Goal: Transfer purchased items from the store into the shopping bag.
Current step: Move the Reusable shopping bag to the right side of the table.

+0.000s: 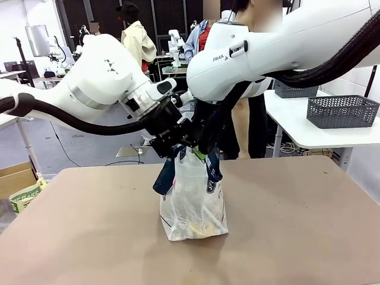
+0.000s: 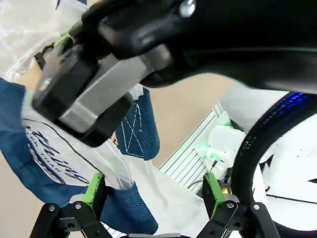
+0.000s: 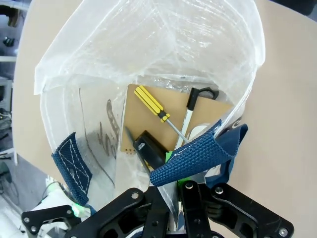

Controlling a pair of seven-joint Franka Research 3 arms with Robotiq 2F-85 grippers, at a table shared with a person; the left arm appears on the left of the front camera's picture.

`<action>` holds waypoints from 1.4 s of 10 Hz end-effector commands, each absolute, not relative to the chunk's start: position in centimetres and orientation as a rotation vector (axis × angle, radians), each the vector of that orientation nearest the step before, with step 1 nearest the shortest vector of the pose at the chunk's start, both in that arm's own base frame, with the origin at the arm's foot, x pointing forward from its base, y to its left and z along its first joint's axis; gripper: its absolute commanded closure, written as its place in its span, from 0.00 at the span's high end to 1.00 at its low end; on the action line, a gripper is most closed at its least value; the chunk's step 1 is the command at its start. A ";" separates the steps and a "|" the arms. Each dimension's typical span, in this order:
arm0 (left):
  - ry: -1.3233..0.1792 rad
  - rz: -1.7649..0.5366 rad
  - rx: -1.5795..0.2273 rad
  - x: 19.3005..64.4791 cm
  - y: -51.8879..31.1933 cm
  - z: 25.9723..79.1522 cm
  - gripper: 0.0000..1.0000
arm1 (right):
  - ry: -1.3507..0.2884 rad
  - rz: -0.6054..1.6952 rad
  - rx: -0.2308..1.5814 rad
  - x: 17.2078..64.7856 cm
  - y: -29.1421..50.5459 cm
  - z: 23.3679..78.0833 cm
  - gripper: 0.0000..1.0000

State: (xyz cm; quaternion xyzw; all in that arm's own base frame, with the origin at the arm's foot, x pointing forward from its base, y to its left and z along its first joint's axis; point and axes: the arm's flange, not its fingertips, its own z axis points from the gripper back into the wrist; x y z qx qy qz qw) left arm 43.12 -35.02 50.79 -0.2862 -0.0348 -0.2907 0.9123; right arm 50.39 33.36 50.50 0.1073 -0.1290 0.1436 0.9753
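Shopping bag (image 1: 193,208) stands upright at the middle of the table (image 1: 297,225), well clear of all four edges. Both arms meet above its mouth.

Right gripper (image 3: 176,186): jaws closed, pinching the bag's navy strap handle (image 3: 193,158) and holding the mouth up.

Left gripper (image 2: 153,193): jaws spread wide, green pads (image 2: 94,191) apart, gripping nothing. A second navy strap (image 2: 141,129) hangs just beyond them.

Inside the bag, at the bottom: a flat brown packet (image 3: 143,121) carrying a yellow-handled screwdriver (image 3: 151,104), with a small black piece (image 3: 148,148) lying on it.
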 end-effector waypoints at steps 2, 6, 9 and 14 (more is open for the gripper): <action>-0.080 -0.531 -0.541 43.4 -36.3 50.4 1.00 | -0.253 0.270 0.227 50.8 33.5 50.3 0.00; -0.146 -0.455 -0.456 43.7 -35.8 50.1 0.51 | -0.249 0.269 0.236 50.6 33.4 50.2 0.00; -0.160 -0.439 -0.481 43.7 -35.3 50.3 0.00 | -0.251 0.270 0.238 50.7 33.4 50.2 0.00; -0.154 -0.438 -0.506 43.8 -34.6 50.6 0.00 | -0.249 0.272 0.237 50.7 33.2 50.1 0.00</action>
